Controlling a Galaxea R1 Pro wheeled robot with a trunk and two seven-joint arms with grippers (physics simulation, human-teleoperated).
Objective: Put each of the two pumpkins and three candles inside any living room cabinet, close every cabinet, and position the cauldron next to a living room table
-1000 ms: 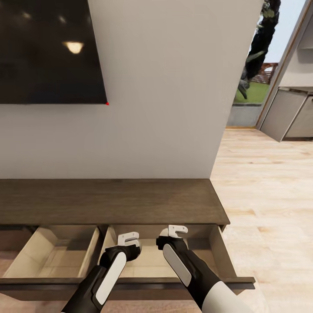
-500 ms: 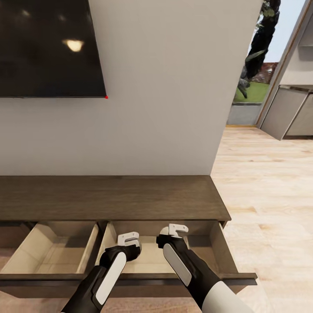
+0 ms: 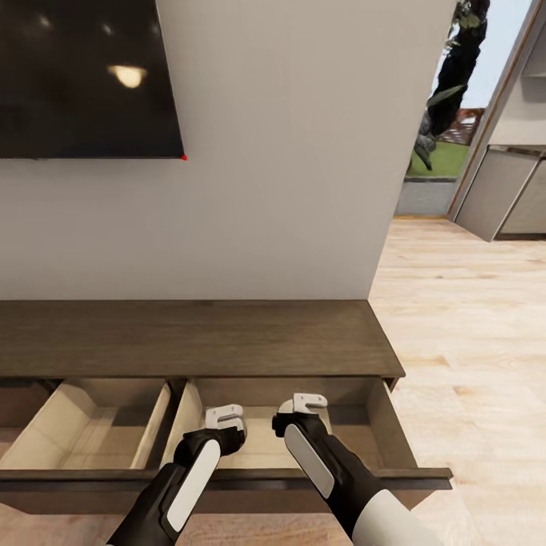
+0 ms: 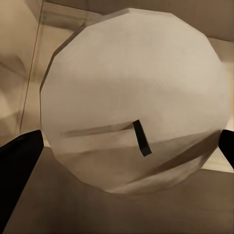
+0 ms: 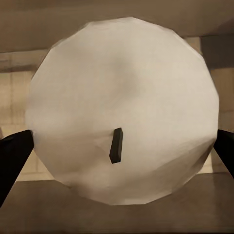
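Head view: both pincers, left (image 3: pixel 225 416) and right (image 3: pixel 303 402), each grip a candle (image 4: pixel 134 102) (image 5: pixel 122 107) over the cabinet's (image 3: pixel 189 337) open drawer. Next, I judge: lower, release inside.

Cabinet (image 3: pixel 189 337) against wall (image 3: pixel 288 152), two drawers open side by side, screen (image 3: pixel 83 76) above left.

Two candles (image 4: pixel 131 102) (image 5: pixel 122 107), two open drawers (image 3: pixel 91 432) (image 3: pixel 364 425).

left pincer (image 3: pixel 225 415), right pincer (image 3: pixel 305 402), each gripping a candle
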